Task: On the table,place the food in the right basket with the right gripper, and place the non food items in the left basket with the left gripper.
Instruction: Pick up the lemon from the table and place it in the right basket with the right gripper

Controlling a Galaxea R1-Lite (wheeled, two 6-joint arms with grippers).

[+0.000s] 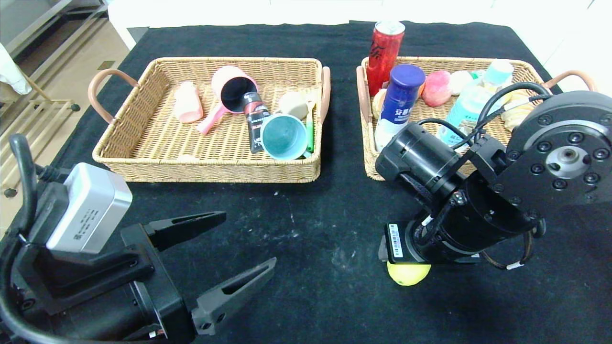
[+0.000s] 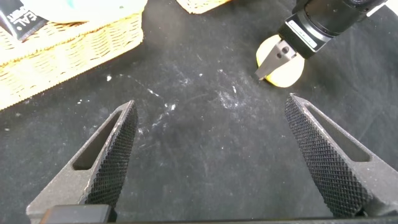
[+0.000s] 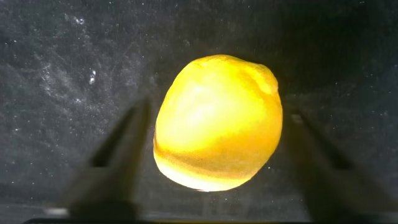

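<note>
A yellow lemon [image 1: 409, 274] lies on the black cloth near the front of the table, on the right. My right gripper [image 3: 217, 113] points straight down over it, with one finger on each side of the lemon [image 3: 217, 121]. The fingers stand a little off the fruit's sides, so the gripper is open. In the left wrist view one of its fingers [image 2: 273, 59] shows beside the lemon [image 2: 287, 68]. My left gripper [image 1: 249, 239] hovers wide open and empty over bare cloth at the front left.
The left basket [image 1: 205, 173] holds a pink cup, a pink scoop, a dark tube and a teal cup. The right basket [image 1: 369, 165] holds a red can, a blue-capped bottle, a water bottle and pink food. Black cloth lies between baskets and grippers.
</note>
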